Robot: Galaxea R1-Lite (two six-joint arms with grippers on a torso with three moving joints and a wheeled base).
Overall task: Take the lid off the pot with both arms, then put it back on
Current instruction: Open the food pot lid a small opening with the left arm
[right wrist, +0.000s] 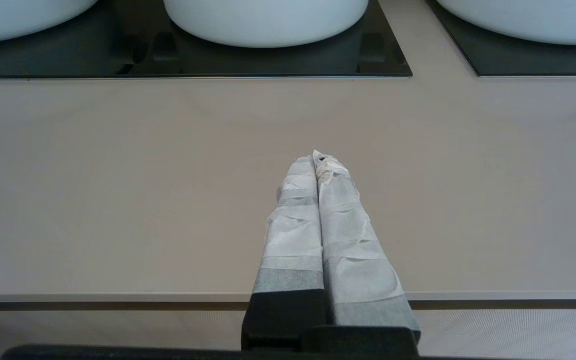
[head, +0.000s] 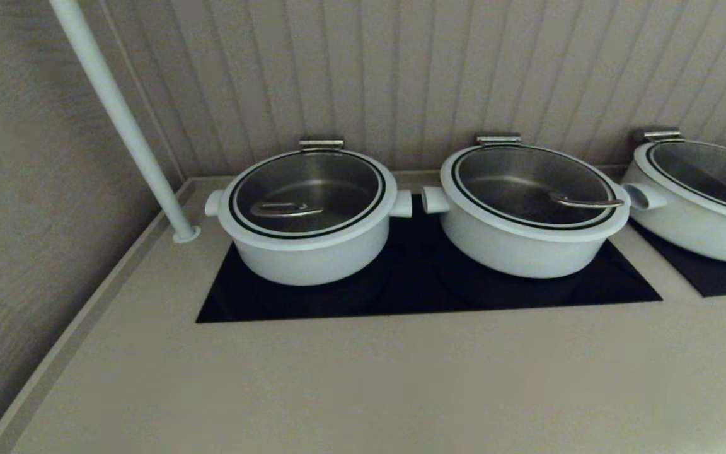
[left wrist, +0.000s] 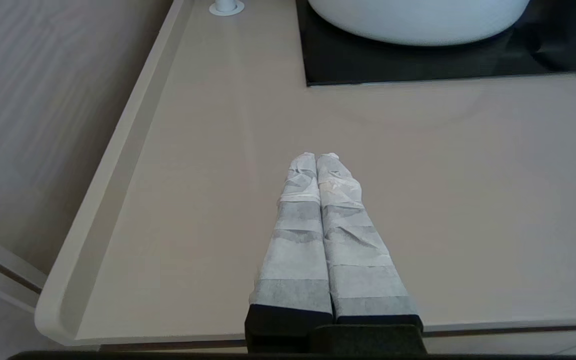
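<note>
**Lid seated, both grippers shut and empty**

Beige counter (head: 363, 378) carries a black cooktop panel (head: 426, 284). On its left end stands the straight-sided white pot (head: 309, 252), its round glass lid (head: 307, 192) seated on top. The left gripper (left wrist: 316, 157) and right gripper (right wrist: 316, 159) hover over the counter's near edge, fingers pressed together, holding nothing.

Buffet-style serving counter or kitchen: beige countertop (head: 363, 378), inset black cooktops (head: 426, 284), row of lidded white pots (head: 527, 208), panelled wall (head: 464, 69), white pole (head: 123, 120).
</note>
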